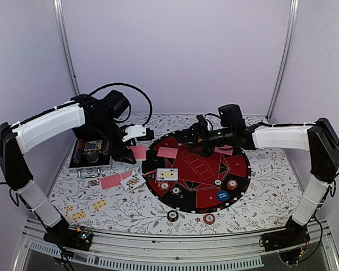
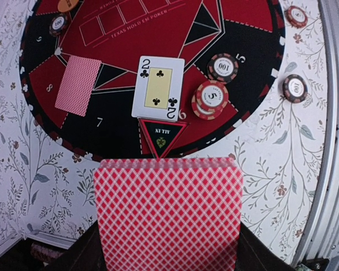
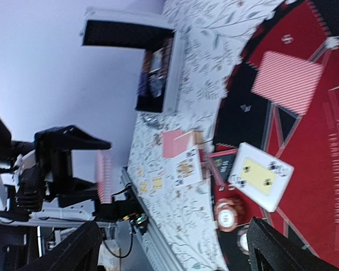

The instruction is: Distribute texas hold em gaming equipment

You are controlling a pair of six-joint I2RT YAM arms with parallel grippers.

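Left claw: the left gripper (image 1: 134, 141) is clenched on the held deck of cards; the deck's red-checked back faces the wrist camera; its free edge points toward the mat (image 2: 158, 39)
Held deck, place: in the air just off the mat's rim, above the floral table (image 1: 265, 192); its long axis cannot be told, because the lower part is cut off
Right claw: the right gripper (image 3: 172, 234) is released; its fingers (image 3: 68, 248) are spread wide with nothing between them; it is above the mat
Two of clubs (image 2: 158, 88): face up on the mat; long axis points away from the left gripper; just beside the chip stack (image 2: 210, 99)
Face-down card (image 2: 78, 86): on the mat, apart from the two of clubs; long axis nearly parallel to it, slightly tilted
Blue disc (image 1: 223, 197): flat on the mat's near edge
Loose cards (image 1: 110, 181): on the table between the mat and the metal case (image 1: 90, 153)
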